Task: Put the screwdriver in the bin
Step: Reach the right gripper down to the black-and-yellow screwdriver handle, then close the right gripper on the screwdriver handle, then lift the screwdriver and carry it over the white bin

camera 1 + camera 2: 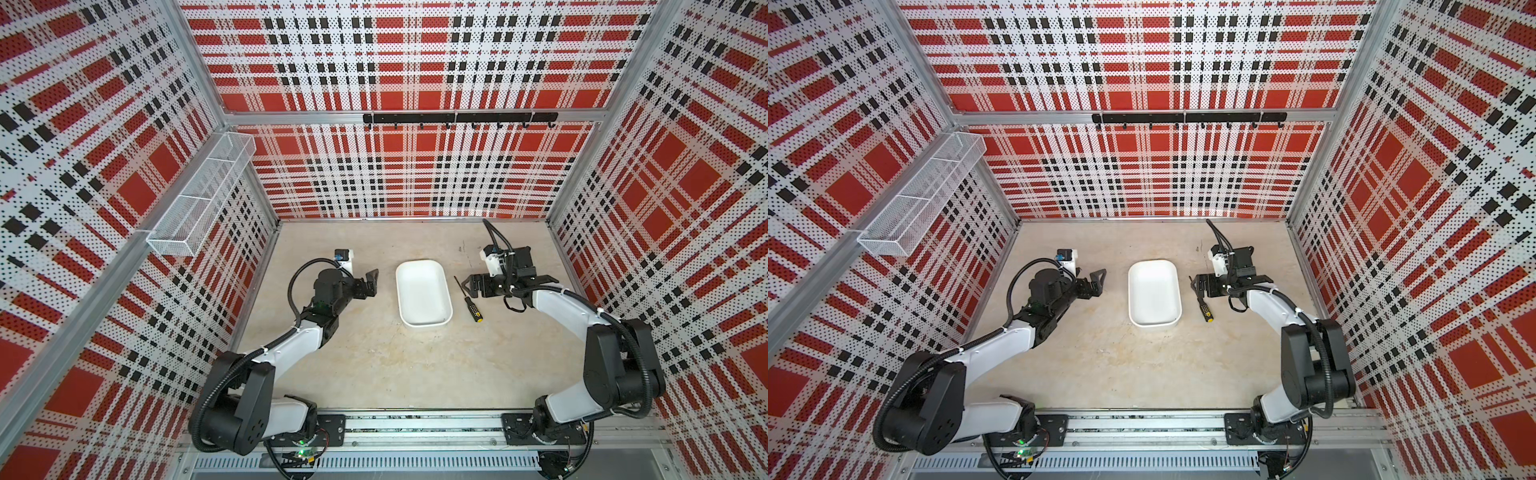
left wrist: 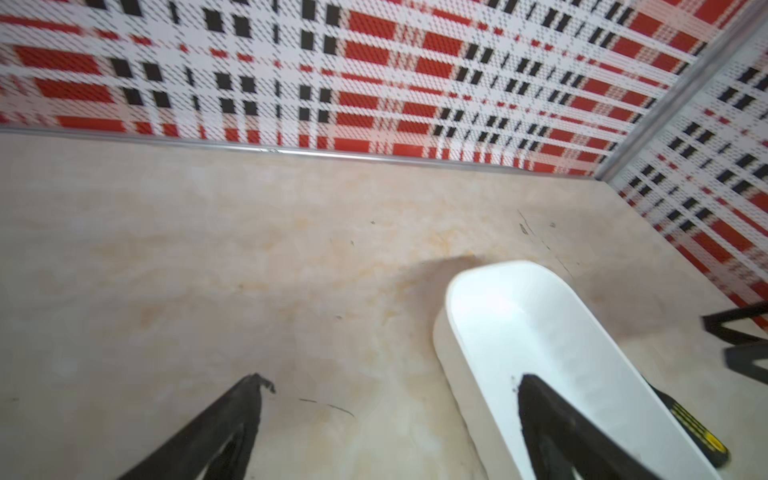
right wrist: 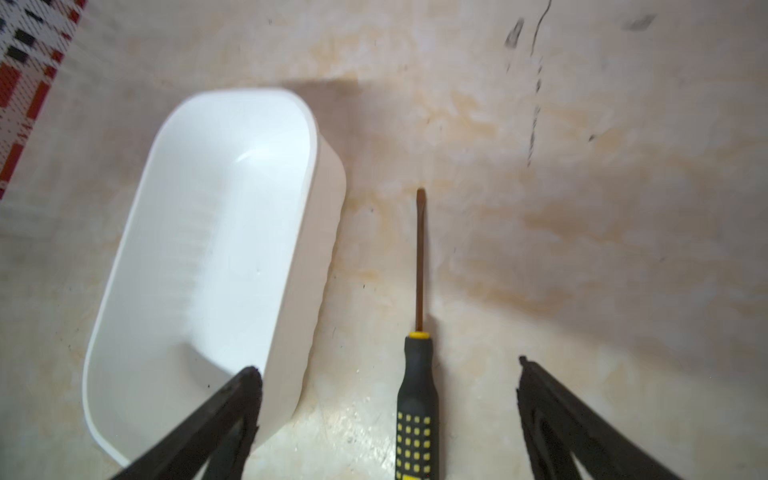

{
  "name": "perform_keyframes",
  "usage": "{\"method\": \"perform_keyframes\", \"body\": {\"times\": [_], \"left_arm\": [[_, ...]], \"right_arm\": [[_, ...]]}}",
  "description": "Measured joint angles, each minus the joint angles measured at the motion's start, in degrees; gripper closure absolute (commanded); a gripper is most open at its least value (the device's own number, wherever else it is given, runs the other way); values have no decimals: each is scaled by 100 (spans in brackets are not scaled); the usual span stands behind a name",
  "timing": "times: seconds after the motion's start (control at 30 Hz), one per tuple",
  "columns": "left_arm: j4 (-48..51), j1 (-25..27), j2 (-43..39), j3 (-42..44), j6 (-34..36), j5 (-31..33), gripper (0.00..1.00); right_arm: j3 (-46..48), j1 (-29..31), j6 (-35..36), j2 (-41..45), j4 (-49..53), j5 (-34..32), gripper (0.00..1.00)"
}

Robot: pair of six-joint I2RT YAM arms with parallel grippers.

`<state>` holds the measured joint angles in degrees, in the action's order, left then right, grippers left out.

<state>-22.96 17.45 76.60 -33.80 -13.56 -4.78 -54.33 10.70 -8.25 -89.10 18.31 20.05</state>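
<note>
Reaching for pickup: right gripper [image 3: 388, 368] released, jaws wide, poised over screwdriver [image 1: 470, 303], lying just beside bin [image 1: 400, 291] at its 3 o'clock. Next: lower, clench on handle, lift, carry toward 9 o'clock.

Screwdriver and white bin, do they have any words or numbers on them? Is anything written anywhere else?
No words, numbers or signs can be read in any view.
The screwdriver handle shows only small yellow dots, no letters.
The bin is plain white, with nothing written on it.
The walls carry only a red, black and white plaid pattern.
</note>
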Motion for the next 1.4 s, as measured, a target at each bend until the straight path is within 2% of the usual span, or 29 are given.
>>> {"method": "perform_keyframes", "body": {"times": [0.17,0.4,0.8,0.9,1.4], "left_arm": [[258,111,166,2,-195,-57,2],[337,393,168,72,-361,-15,2],[466,450,118,155,-435,35,2],[507,450,57,205,-444,50,2],[590,452,-122,269,-444,72,2]], "right_arm": [[-4,144,-42,-343,407,-260,3],[-22,291,-87,-577,651,-529,15],[-313,629,-87,-992,1062,-1005,25],[-323,638,-94,-1012,1078,-1091,32],[-542,638,-151,-1237,1178,-1255,81]]}}
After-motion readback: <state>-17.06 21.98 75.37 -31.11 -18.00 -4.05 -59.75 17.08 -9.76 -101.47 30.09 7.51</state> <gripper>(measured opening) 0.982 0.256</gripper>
